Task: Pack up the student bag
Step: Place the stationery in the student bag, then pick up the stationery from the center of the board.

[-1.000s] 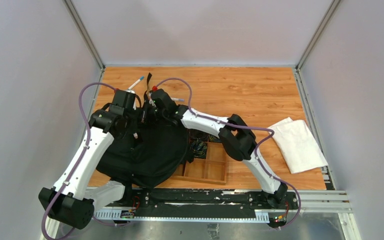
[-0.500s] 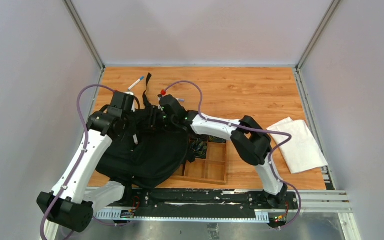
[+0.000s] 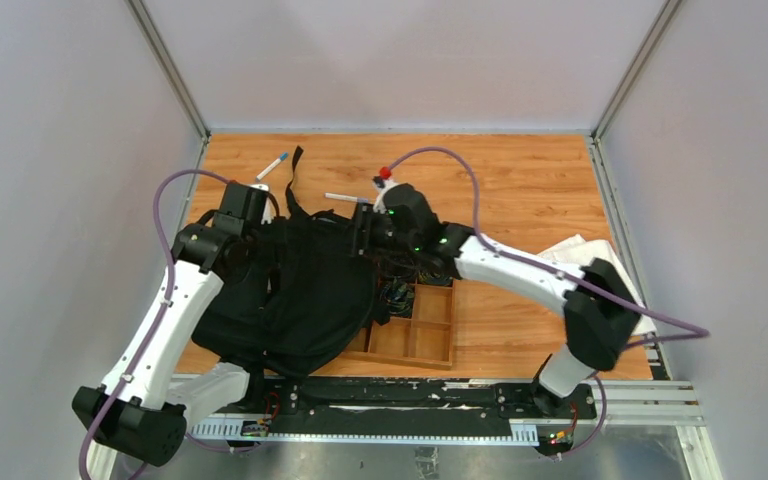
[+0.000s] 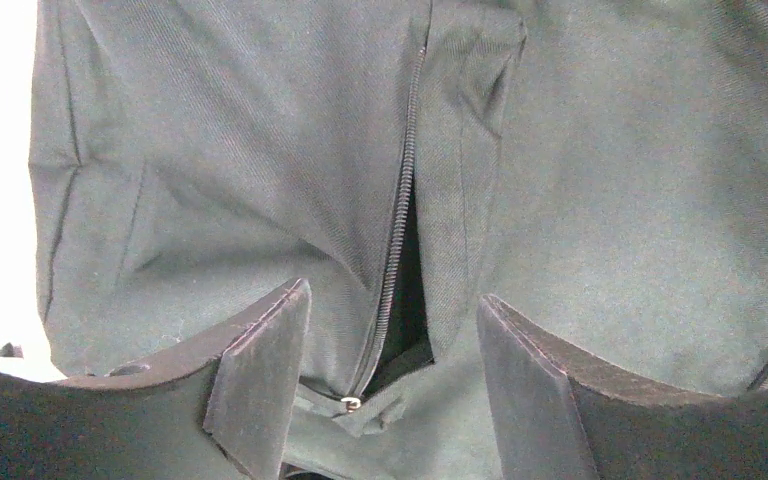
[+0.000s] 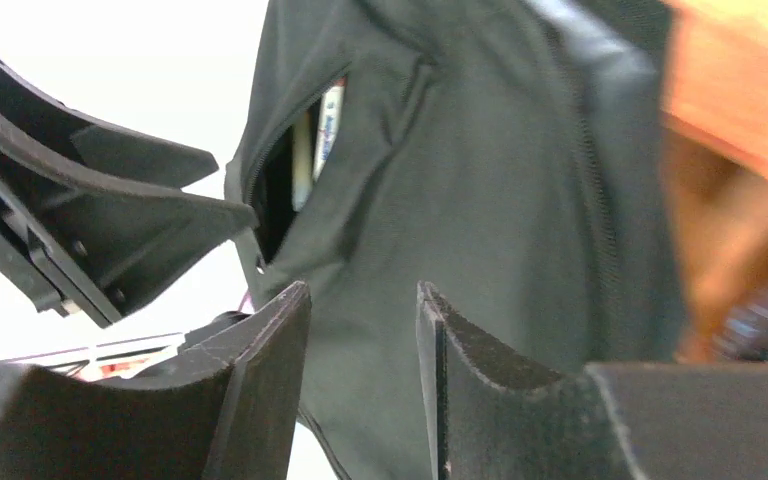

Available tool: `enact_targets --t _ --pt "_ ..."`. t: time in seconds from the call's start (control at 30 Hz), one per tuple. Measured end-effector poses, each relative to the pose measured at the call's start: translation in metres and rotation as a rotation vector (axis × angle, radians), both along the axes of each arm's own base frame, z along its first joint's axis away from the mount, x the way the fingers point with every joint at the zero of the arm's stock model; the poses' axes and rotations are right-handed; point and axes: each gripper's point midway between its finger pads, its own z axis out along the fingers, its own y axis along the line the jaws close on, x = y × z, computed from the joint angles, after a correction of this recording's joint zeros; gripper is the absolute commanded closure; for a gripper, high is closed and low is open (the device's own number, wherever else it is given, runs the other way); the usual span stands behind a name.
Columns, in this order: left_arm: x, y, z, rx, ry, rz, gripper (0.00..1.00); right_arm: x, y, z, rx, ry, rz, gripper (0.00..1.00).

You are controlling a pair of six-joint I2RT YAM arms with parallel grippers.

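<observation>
bag: student bag [image 3: 300, 300] lies slumped on tabletop [image 3: 520, 180], left-centre of top view, right edge against wooden tray [image 3: 420, 338].
left: left hand [image 4: 390, 335] spread wide over the bag's part-open zipper [image 4: 403, 180], holding nothing.
right: right hand [image 5: 362, 310] narrowly parted, nothing between fingers, at the bag's upper right edge.
pocket: slit open, pens [image 5: 328, 120] inside, upper left of right wrist view.
other: white cloth [image 3: 600, 290], far right.

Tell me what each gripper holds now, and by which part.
Nothing. The left gripper hangs open over the zipper slit of the backpack; the right gripper is open beside it, empty.
</observation>
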Motion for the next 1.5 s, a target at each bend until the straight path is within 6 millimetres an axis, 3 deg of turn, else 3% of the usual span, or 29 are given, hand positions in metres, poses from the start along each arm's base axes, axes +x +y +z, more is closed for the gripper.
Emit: enact_targets --t 0.1,0.2,0.27,0.37,0.47,0.53,0.67,0.77,0.83,0.97,1.07,1.27,1.5 --pt "0.006 0.0 0.011 0.007 -0.015 -0.007 0.31 0.009 -0.048 0.006 -0.058 -0.067 -0.087 0.49" --pt "0.028 -0.001 0.035 0.025 -0.06 0.001 0.31 0.019 -0.104 0.004 -0.117 -0.108 -0.193 0.46" --pt "0.056 -0.002 0.052 0.04 -0.108 0.021 0.28 0.025 -0.143 -0.004 -0.166 -0.12 -0.277 0.44" --pt "0.103 -0.001 0.058 0.047 -0.118 0.057 0.25 0.03 -0.197 -0.015 -0.239 -0.127 -0.398 0.42" --pt "0.155 0.009 0.055 0.086 -0.114 0.1 0.21 0.03 -0.232 -0.018 -0.289 -0.142 -0.473 0.4" --pt "0.195 0.019 0.05 0.125 -0.112 0.116 0.19 0.028 -0.244 -0.016 -0.306 -0.153 -0.493 0.39" --pt "0.264 0.047 0.025 0.183 -0.106 0.165 0.1 0.029 -0.253 -0.021 -0.349 -0.158 -0.487 0.39" --pt "0.307 0.068 -0.005 0.241 -0.08 0.159 0.05 0.024 -0.255 -0.033 -0.39 -0.136 -0.454 0.39" --pt "0.326 0.077 -0.028 0.283 -0.053 0.127 0.04 0.021 -0.255 -0.038 -0.408 -0.124 -0.434 0.39" --pt "0.341 0.079 -0.073 0.301 0.011 0.033 0.0 0.021 -0.256 -0.045 -0.431 -0.113 -0.417 0.39" --pt "0.35 0.078 -0.095 0.298 0.034 -0.035 0.0 0.022 -0.253 -0.057 -0.455 -0.084 -0.396 0.39" --pt "0.368 0.085 -0.12 0.22 0.016 -0.077 0.02 0.023 -0.245 -0.085 -0.504 -0.008 -0.338 0.39" --pt "0.38 0.131 -0.132 0.079 -0.036 0.008 0.08 0.033 -0.238 -0.085 -0.51 -0.001 -0.32 0.4"
